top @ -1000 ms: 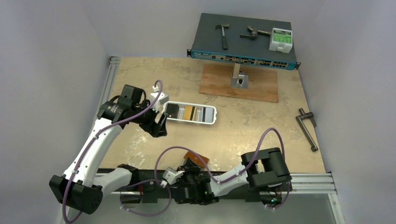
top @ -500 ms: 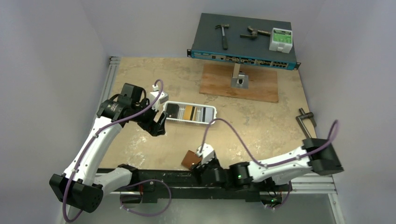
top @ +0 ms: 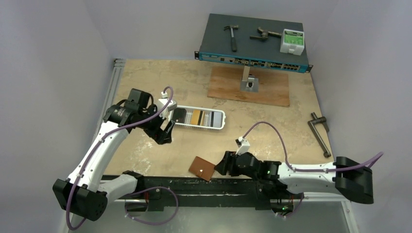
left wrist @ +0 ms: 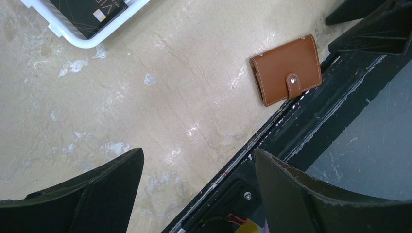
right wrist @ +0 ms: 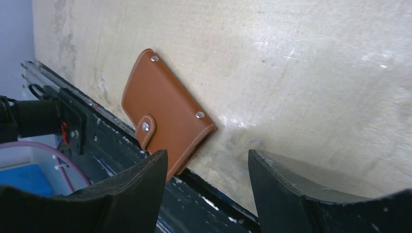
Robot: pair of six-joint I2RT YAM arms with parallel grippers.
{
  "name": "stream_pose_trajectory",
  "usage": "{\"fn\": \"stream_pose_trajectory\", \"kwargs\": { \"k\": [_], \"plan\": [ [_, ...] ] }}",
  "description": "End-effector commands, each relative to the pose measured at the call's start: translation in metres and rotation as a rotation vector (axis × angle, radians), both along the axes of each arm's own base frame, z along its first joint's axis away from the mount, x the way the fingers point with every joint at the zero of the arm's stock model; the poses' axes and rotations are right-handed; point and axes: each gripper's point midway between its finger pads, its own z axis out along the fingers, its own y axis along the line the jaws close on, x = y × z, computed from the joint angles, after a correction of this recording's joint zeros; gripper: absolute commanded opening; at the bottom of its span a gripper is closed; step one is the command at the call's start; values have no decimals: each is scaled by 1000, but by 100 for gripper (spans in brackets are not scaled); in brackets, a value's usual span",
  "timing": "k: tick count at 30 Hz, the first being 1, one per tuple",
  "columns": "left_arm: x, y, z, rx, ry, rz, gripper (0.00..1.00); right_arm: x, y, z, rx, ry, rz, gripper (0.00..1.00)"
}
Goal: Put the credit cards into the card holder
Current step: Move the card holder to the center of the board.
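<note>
The card holder (top: 201, 168) is a brown leather wallet, closed with its snap tab fastened, lying flat at the table's near edge (left wrist: 286, 70) (right wrist: 165, 114). The credit cards (top: 194, 117) stand in a white slotted tray (top: 219, 120); black and orange-yellow ones show, and a black card (left wrist: 92, 12) fills the tray corner in the left wrist view. My left gripper (top: 165, 134) (left wrist: 198, 154) hangs open beside the tray's left end, holding nothing. My right gripper (top: 221, 166) (right wrist: 208, 154) is open, low over the table just right of the card holder, nothing between its fingers.
A black rail (top: 194, 184) runs along the near edge right by the card holder. At the back stands a network switch (top: 252, 60) with tools on top. In front of it lies a wooden board (top: 228, 87). A metal crank (top: 319, 133) lies at the right.
My right gripper has opened and swung right, leaving the card holder flat on the table near the front edge. The left gripper has barely shifted by the tray.
</note>
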Motion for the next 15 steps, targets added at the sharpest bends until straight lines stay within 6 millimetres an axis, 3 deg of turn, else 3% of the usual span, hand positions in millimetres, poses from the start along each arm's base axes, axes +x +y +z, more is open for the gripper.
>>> {"fn": "stream_pose_trajectory", "kwargs": {
  "k": [1,6,11,15],
  "plan": [
    [0,-7,-5,-21,-6,-67,84,-2,25,10,91,48,54,61],
    [-5,-10,-20,-19,5,-123,82,-4,40,0,62,90,100,58],
    [-10,-14,-43,-1,-72,-240,77,-5,39,-16,10,126,91,51],
    [-12,-14,-69,105,-196,-381,75,3,38,-21,-19,121,66,37]
  ]
}}
